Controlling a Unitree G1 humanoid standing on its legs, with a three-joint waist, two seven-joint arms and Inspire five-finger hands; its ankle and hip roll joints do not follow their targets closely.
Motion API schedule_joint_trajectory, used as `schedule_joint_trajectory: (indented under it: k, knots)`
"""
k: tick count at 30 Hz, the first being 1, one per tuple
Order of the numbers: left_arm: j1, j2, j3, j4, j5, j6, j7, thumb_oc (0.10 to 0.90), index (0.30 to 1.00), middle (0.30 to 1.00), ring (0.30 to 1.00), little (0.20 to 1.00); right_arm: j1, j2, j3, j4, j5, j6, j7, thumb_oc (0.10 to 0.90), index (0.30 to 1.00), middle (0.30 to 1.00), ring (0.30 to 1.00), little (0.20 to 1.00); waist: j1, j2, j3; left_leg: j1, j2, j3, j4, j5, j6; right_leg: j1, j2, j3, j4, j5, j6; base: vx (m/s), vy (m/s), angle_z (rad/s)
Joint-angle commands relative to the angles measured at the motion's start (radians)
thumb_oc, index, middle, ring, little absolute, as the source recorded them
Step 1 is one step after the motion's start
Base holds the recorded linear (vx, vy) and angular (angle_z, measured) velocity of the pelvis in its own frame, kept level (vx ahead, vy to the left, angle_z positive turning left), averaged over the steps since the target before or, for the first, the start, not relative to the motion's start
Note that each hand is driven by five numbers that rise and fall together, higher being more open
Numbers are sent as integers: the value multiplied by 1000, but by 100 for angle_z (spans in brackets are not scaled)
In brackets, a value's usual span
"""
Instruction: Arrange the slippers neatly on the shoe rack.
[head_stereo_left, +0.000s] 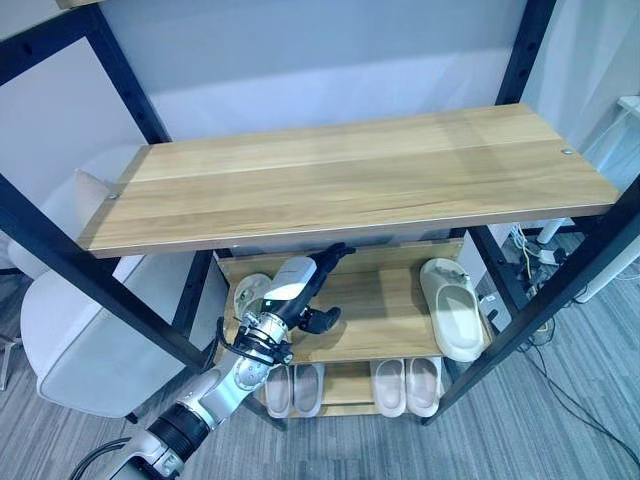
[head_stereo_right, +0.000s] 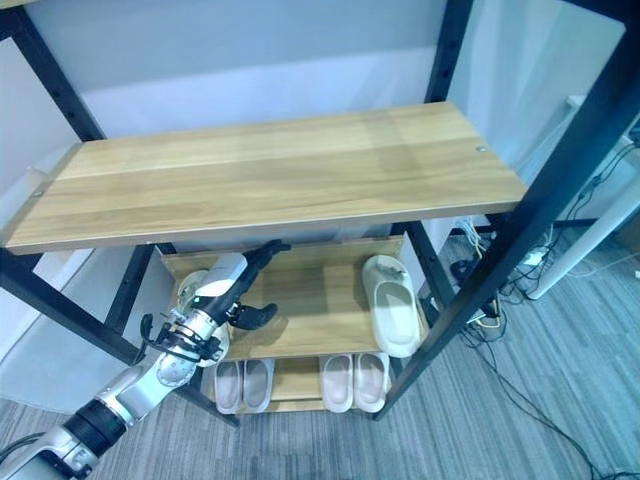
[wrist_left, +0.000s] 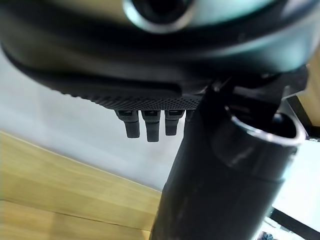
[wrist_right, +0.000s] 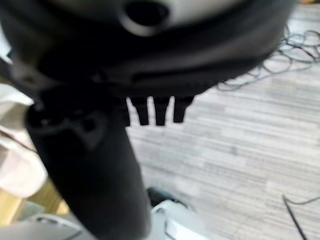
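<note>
So the left hand (head_stereo_left: 305, 290) is reaching in over the middle shelf (head_stereo_left: 385, 315) of the shoe rack (head_stereo_left: 100, 285), arm coming up from the lower left at a slant. Fingers are stretched out straight toward the back of the shelf, tucked under the front edge of the top shelf (head_stereo_left: 340, 175), thumb sticking out to the side over the wood. It's loose and holding nothing. Just beside it, at the left end of that shelf, lies a pale slipper (head_stereo_left: 250, 293), partly hidden behind the wrist, so I can't tell if the hand touches it.

The right hand (wrist_right: 150, 107) shows in its own wrist view, fingers hanging straight with nothing in them, grey striped carpet past them.

At the right end of the middle shelf is a cream slipper (head_stereo_left: 452, 308), lying flat with its near end poking out past the front edge. Down on the bottom shelf (head_stereo_left: 345, 385) there are two pairs side by side, a left pair (head_stereo_left: 294, 389) and a right pair (head_stereo_left: 407, 385).

Top shelf is bare light wood in a black metal frame. Around it: grey carpet floor (head_stereo_left: 560, 420), a light wall (head_stereo_left: 300, 60) behind, a white chair (head_stereo_left: 70, 340) off to the left, and some cables (head_stereo_left: 535, 265) on the floor at the right.
</note>
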Motion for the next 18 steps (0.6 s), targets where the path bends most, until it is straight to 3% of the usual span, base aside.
schedule_joint_trajectory:
  k: [1,18]
  knots:
    - [-148,11,86,24,36,-23,99,800,900,900,900,900,23,1,-28,-13,33,-23,-48,800,900,900,900,900,1,-38,-47,-16,-44,-11,2,-79,-9,-43,5,34,5,-10,80,-1,9,-20]
    - [-226,80,113,174,207,79,171,800,900,900,900,900,4,-38,-48,46,44,-20,-36,800,900,900,900,900,7,-40,-48,-8,-43,-9,2,-86,-11,-40,10,35,5,-8,81,3,0,-1]
